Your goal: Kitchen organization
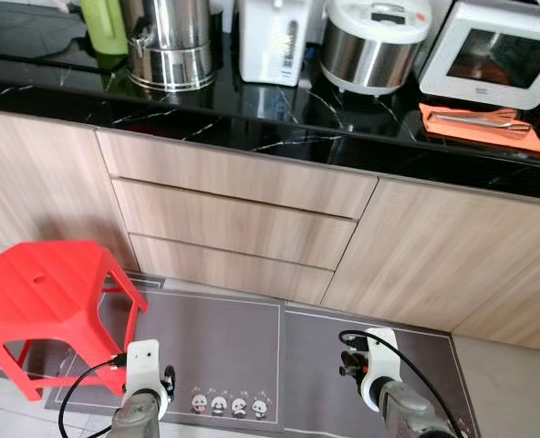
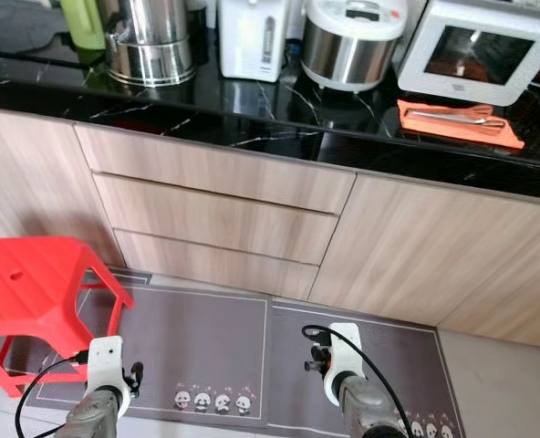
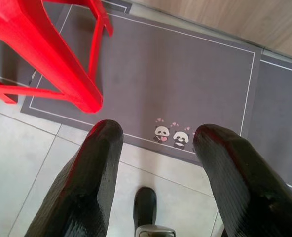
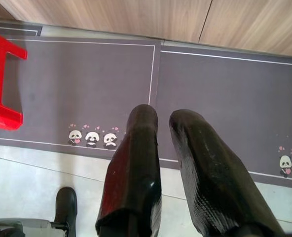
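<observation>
Both arms hang low over grey mats (image 1: pixel 224 342) before a wood cabinet with three drawers (image 1: pixel 229 219). The left gripper (image 3: pixel 156 143) points at the floor with its fingers (image 3: pixel 94 163) spread wide and holding nothing; beyond them lie a mat's panda print (image 3: pixel 171 137) and, toward 10 o'clock, a leg of the red stool (image 1: pixel 46 297). The right gripper (image 4: pixel 163 133) hangs over the seam between the two mats, its fingers (image 4: pixel 136 163) nearly together with a thin gap and nothing between them. From the head camera, the black counter (image 1: pixel 279 119) runs along 12 o'clock, carrying a steel urn (image 1: pixel 170 41) at 11, a white kettle (image 1: pixel 272 38) just beside it, a rice cooker (image 1: pixel 375 41) at 12 to 1, a white oven (image 1: pixel 493 50) at 1 to 2, and an orange cloth (image 1: pixel 480 128) with tongs (image 1: pixel 484 119) lying on it in front of the oven. The stool stands at 8 o'clock, on the left mat's edge.
</observation>
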